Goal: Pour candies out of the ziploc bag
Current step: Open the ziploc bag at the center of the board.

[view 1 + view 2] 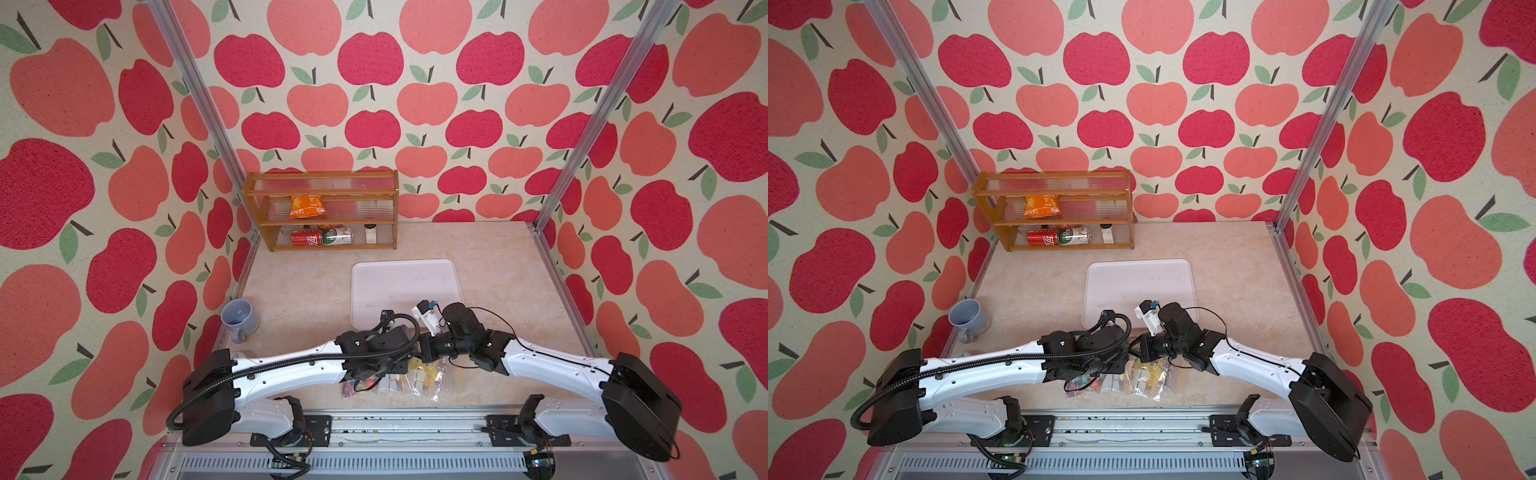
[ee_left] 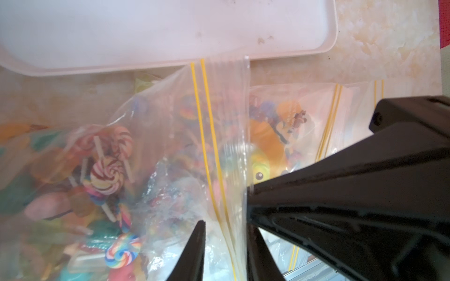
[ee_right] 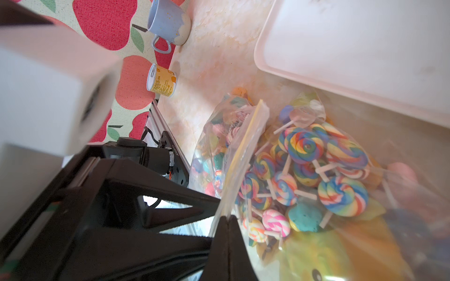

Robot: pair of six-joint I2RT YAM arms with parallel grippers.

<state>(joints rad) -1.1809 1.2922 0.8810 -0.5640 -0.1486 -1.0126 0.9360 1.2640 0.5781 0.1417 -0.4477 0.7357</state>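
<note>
Beside tray (image 3: 365,48) | right jaws pinch ziploc bag (image 3: 246,136) | left jaws apart astride it

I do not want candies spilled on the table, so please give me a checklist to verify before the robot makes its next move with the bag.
1. The right gripper is shut on the edge of the bag: ok.
2. The left gripper grips that edge too: not ok; its jaws stand apart, one on either side of the yellow zip strip.
3. The bag's mouth is open: cannot tell.
4. The candies are inside the bag: ok, none seen loose.
5. The tray lies beside the bag, its visible part bare: ok.
6. The mug stands away from the bag: ok.
</note>
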